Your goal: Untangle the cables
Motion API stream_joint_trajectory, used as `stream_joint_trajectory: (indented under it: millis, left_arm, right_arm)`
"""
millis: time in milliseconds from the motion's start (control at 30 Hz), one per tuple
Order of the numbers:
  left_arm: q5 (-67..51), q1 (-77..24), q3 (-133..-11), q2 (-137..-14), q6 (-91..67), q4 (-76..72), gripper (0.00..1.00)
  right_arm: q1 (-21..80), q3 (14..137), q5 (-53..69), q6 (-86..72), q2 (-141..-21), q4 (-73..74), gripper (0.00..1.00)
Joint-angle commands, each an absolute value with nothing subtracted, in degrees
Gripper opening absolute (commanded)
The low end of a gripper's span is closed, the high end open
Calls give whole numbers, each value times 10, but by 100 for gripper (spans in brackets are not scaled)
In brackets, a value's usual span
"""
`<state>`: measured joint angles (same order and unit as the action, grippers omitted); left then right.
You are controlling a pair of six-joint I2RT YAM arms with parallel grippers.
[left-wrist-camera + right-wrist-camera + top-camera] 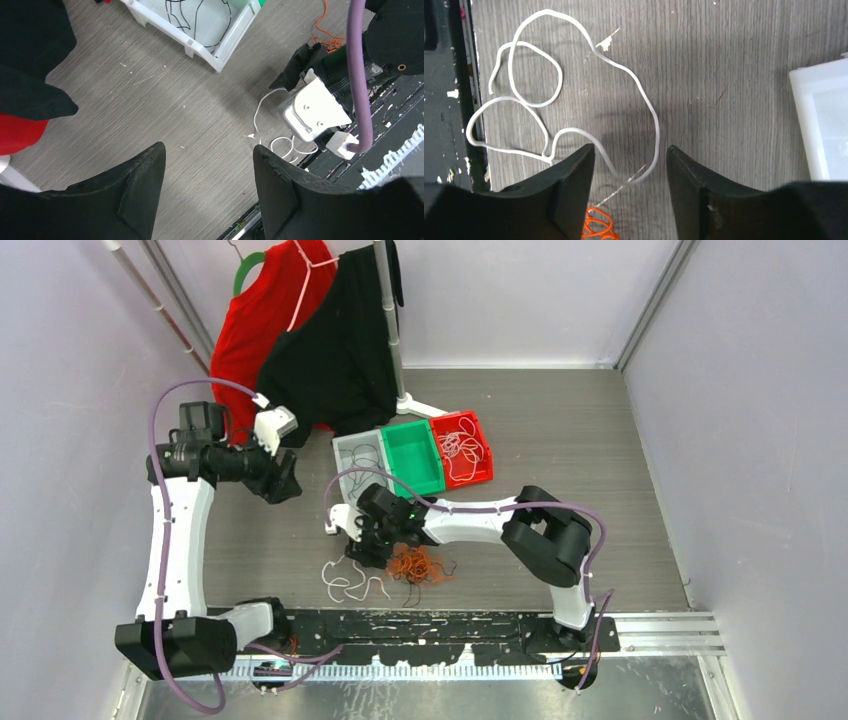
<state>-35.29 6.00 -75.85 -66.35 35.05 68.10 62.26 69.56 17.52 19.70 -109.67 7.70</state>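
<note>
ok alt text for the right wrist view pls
The open right gripper hangs above a white cable that loops loosely across the grey wood-grain table. A curl of orange cable shows at the bottom edge, and a white bin sits at right.

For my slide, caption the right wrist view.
Open right end effector over a looping white cable, orange cable at the bottom edge.

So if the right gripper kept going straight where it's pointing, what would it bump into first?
Probably the white cable, whose loop lies on the table straight ahead of the open right gripper. Nothing else shows in between, though depth is hard to judge.
</note>
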Motion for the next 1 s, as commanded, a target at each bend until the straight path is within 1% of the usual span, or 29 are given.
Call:
stream_joint_trajectory:
  millis: [0,33,67,133,167,400,633,767,833,967]
  left_arm:
    - [-390,86,-782,-652,378,690,65]
    - [-390,91,-781,-651,379,689,65]
    - [-391,94,-780,-651,380,688,65]
    - [-391,98,-778,-650,382,687,65]
    - [-390,99,-777,-651,384,687,64]
    - [-368,100,-768,-641,390,671,64]
    - [-349,100,-762,-629,399,663,64]
    - [-350,100,-759,-618,406,663,64]
    - [-349,100,-758,-615,410,664,64]
    - [-351,100,-753,-610,412,665,63]
  right_arm:
    - [628,708,147,212,-1093,6,50]
    - [628,705,144,208,-1089,-4,34]
    - [628,703,138,205,-1083,-13,22]
    - [628,700,130,203,-1069,-25,7]
    - [628,701,130,203,-1062,-23,2]
    - [601,734,152,140,-995,27,1]
    - [515,766,145,34,-898,21,1]
    - [446,754,154,-51,-841,-40,1]
    - [416,754,150,-67,-820,-51,1]
    - [375,762,100,-61,-799,-33,1]
